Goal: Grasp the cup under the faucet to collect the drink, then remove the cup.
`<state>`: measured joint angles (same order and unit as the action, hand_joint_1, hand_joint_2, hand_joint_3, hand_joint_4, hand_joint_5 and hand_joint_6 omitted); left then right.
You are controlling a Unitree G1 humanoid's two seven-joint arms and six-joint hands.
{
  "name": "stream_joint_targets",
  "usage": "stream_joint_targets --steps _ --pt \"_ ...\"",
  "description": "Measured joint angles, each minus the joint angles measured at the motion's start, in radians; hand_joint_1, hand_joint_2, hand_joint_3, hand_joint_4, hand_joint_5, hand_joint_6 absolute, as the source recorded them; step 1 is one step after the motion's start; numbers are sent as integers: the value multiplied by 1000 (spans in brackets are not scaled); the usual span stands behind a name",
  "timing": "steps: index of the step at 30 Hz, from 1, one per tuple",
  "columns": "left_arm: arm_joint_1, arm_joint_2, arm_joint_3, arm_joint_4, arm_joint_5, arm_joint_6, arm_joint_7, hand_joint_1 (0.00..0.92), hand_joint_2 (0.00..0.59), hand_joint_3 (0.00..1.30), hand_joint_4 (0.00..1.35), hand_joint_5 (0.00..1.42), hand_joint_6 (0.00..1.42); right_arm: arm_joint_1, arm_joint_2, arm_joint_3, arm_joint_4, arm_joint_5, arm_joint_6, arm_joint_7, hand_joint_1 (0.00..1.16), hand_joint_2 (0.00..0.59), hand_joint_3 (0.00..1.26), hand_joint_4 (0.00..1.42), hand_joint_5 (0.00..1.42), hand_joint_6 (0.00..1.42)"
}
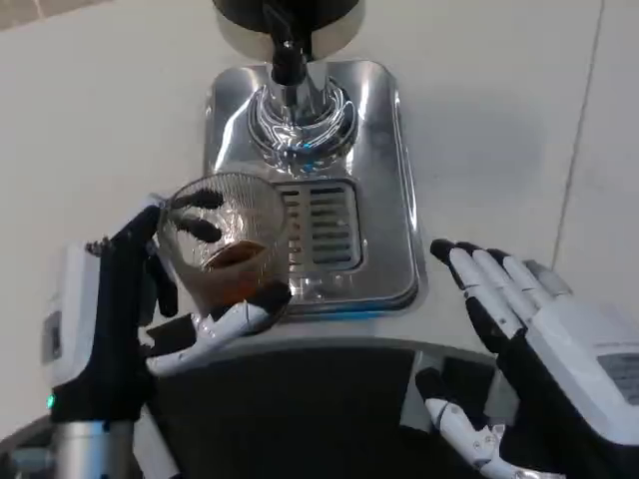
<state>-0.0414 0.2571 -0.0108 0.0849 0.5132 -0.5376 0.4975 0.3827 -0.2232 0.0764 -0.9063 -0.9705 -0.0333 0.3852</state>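
A clear ribbed glass cup with brown drink in its bottom sits in my left hand, whose fingers wrap its far side and whose thumb presses its near side. The cup hangs over the front left edge of the silver drip tray, to the left of the slotted grate. The black faucet spout and its chrome base stand farther back, apart from the cup. My right hand waits at the lower right with fingers spread, holding nothing.
The dispenser's dark body sits at the top edge. White tabletop lies on both sides of the tray. A dark curved edge of my own body runs along the bottom.
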Motion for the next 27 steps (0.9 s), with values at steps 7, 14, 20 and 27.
stream_joint_targets --steps 7,14,20,27 --pt "137 7 16 -197 0 -45 -77 779 67 1179 1172 1263 1424 68 -71 -54 -3 17 -146 -114 234 558 0 0 0 0" --pt "234 6 36 -280 2 -100 -110 777 66 1181 1172 1259 1424 190 -75 -63 -3 -17 -242 -209 221 567 0 0 0 0" --pt "271 -1 49 -317 5 -135 -117 775 62 1181 1172 1259 1424 255 -60 -66 -3 -43 -298 -280 201 583 0 0 0 0" --pt "294 -5 49 -322 12 -159 -136 776 60 1179 1172 1259 1424 294 -42 -69 4 -75 -316 -326 192 582 0 0 0 0"
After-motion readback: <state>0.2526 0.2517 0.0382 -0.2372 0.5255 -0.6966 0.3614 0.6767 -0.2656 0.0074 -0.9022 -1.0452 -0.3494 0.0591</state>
